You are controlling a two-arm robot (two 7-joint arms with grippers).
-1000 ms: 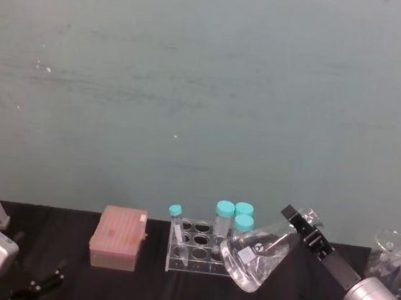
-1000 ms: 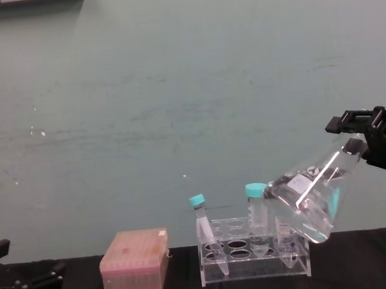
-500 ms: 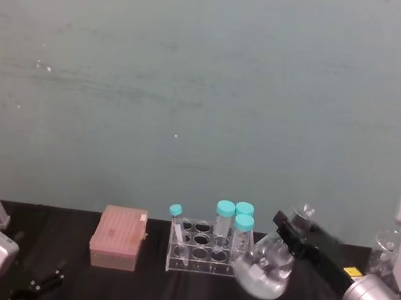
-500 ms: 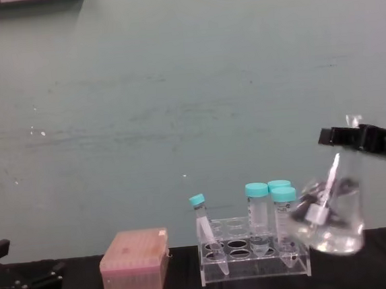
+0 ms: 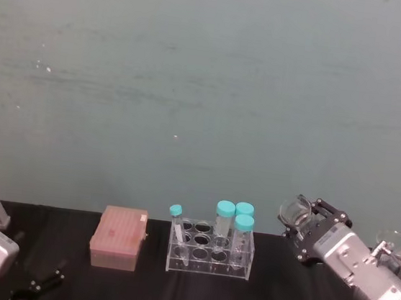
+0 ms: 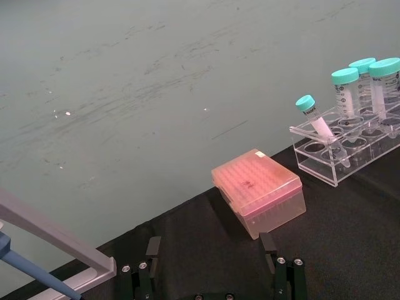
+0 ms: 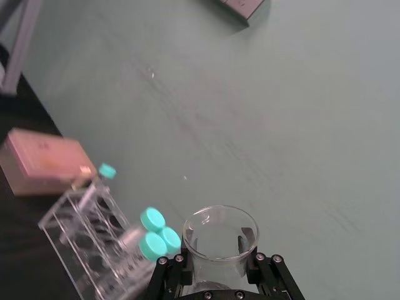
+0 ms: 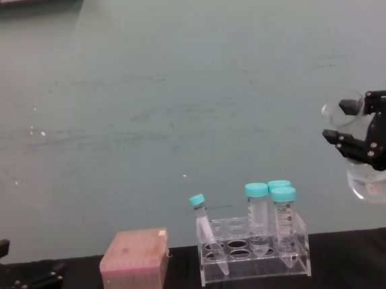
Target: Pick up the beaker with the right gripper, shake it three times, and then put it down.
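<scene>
- Now the right gripper (image 8: 351,125), a black flat-jawed clamp, is closed around the narrow neck of the clear glass conical beaker (image 8: 380,183).
- It holds the beaker tilted in the air, above the black table (image 8: 366,272).
- The clear plastic tube rack (image 8: 253,254) stands well apart, with free room between.
- The black left gripper (image 6: 211,245) rests low, fingers apart, holding nothing.

The right pincer (image 7: 217,266) clamps the beaker (image 7: 220,236) at its neck; farther off stand a rack (image 7: 76,232) of teal-capped tubes (image 7: 154,236) and a pink box (image 7: 39,160).
</scene>
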